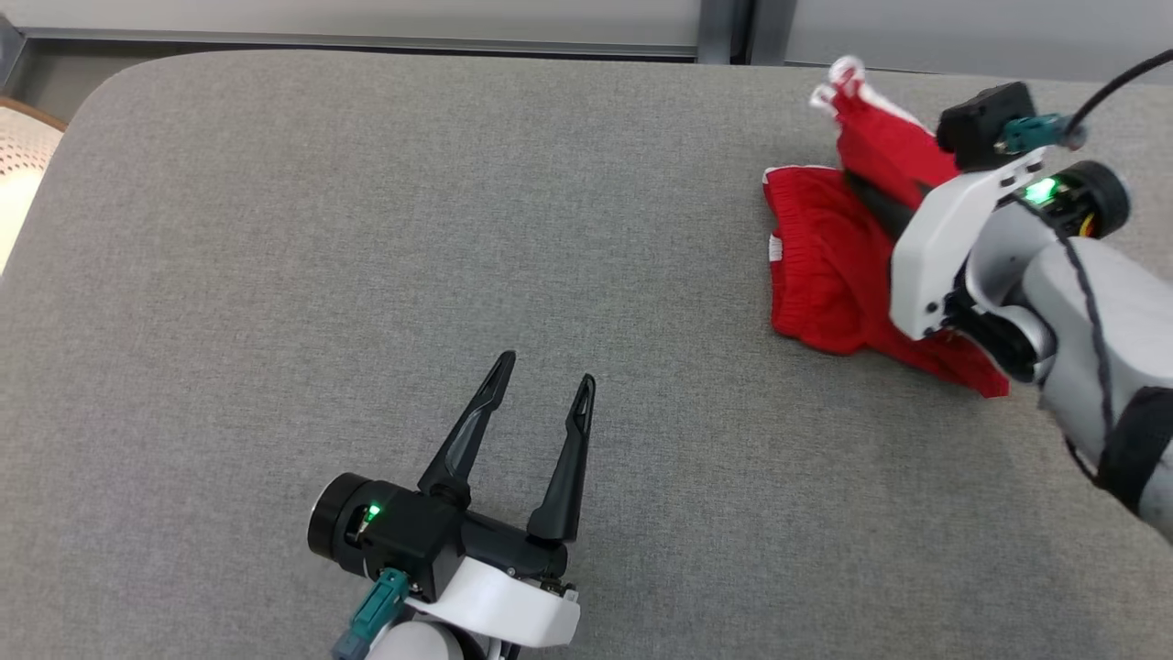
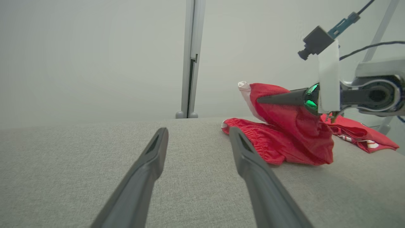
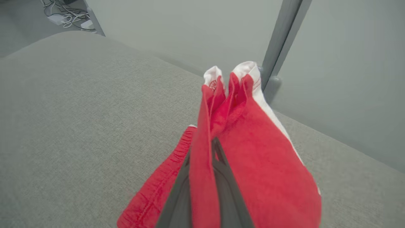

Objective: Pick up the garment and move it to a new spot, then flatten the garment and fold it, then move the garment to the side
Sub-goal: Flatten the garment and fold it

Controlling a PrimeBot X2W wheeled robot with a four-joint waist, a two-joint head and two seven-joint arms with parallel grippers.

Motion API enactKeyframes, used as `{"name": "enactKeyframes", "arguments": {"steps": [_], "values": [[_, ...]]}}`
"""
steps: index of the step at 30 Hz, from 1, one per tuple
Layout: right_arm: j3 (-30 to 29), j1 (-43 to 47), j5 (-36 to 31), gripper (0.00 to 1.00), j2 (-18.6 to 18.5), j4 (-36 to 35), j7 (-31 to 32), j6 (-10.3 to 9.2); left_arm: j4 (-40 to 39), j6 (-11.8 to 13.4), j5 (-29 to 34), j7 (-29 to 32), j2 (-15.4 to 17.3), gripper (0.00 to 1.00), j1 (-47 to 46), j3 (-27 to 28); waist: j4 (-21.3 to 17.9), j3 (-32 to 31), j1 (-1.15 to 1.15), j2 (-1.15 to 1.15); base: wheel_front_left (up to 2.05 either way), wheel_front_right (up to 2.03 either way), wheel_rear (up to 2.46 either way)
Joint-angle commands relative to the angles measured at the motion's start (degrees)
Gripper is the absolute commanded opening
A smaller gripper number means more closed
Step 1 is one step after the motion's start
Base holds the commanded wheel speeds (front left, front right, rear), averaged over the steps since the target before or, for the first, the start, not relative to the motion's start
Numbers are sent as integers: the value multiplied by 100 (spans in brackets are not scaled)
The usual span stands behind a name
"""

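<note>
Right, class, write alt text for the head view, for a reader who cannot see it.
The right gripper, shut on a red garment with white trim, holds part of it raised above a grey fabric surface at the far right, while the rest lies crumpled. The left gripper hovers open and empty near the bottom centre.

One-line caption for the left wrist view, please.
Left gripper open over the grey surface; beyond it, the right gripper, shut on the red garment, holds one part raised.
</note>
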Motion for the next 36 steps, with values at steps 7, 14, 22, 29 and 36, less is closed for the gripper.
{"name": "enactKeyframes", "arguments": {"steps": [7, 14, 22, 29, 36], "values": [[-95, 284, 134, 100, 582, 95, -20, -8, 23, 81, -89, -7, 19, 100, -56, -55, 98, 24, 0, 0, 0, 0, 0], [-585, 245, 130, 100, 264, -75, -927, -11, 43, 103, -120, -7, 19, 100, 10, -38, 30, -140, 0, 0, 0, 0, 0], [-1093, 647, -612, 100, -543, 306, -1918, -8, -12, 102, -65, -7, 19, 100, 160, 36, -75, -350, 0, 0, 0, 0, 0], [-2021, 1612, -1173, 100, -574, -194, -2160, -9, -111, 215, -27, -7, 18, 100, 460, 416, -335, -642, 0, 0, 0, 0, 0], [-4266, 3792, -2886, 100, 199, -1930, -2161, -8, -377, 389, 113, -7, 19, 100, 1037, 1202, -636, -1149, 0, 0, 0, 0, 0]]}}
